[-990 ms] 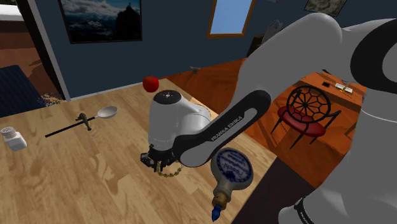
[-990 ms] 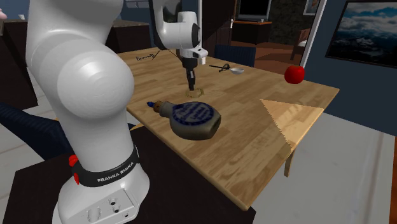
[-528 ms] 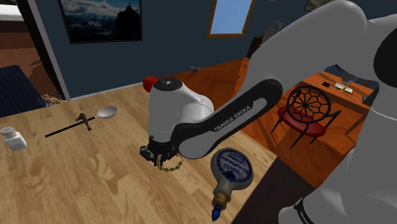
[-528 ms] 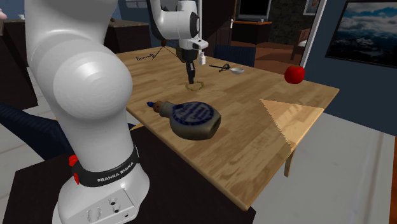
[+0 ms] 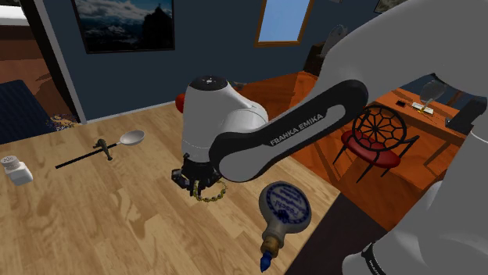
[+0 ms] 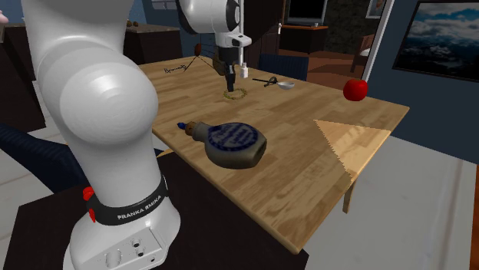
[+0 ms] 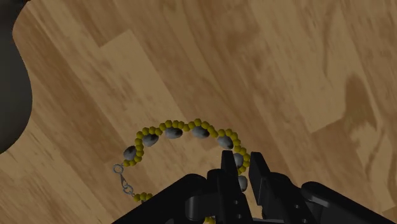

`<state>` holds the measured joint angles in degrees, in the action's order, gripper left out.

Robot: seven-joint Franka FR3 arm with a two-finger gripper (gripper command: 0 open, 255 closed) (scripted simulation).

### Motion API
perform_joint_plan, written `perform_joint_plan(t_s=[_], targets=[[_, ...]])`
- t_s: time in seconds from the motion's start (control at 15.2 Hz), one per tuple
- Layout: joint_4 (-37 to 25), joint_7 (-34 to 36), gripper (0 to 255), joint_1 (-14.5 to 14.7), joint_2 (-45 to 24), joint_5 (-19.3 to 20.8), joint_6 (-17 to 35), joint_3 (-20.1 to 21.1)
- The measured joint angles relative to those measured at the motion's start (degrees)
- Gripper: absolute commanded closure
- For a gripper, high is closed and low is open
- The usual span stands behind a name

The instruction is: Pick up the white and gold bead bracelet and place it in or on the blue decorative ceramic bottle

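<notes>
Currently we log gripper [image 7: 242, 159] pinched shut on one bracelet [image 7: 173, 132], middle of table [image 6: 307, 161], bare wood all round; one bottle [image 5: 283, 205] lying by the stand-side edge; one apple [image 6: 354, 90] near the far edge.

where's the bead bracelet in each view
shoulder view: the bracelet is at centre, just below the gripper, up and left of the blue bottle.
second exterior view: upper middle, at the gripper, beyond the blue bottle.
wrist view: a gold and grey arc, clasped in the gripper.
shared landmark: the gripper closed on the bracelet.
</notes>
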<state>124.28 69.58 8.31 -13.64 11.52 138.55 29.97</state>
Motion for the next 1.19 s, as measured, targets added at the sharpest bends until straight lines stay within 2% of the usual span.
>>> perform_joint_plan(t_s=[1.19], targets=[[-5.0, -5.0, 255, -1.6, 8.7, -7.2, -12.3, 1.9]])
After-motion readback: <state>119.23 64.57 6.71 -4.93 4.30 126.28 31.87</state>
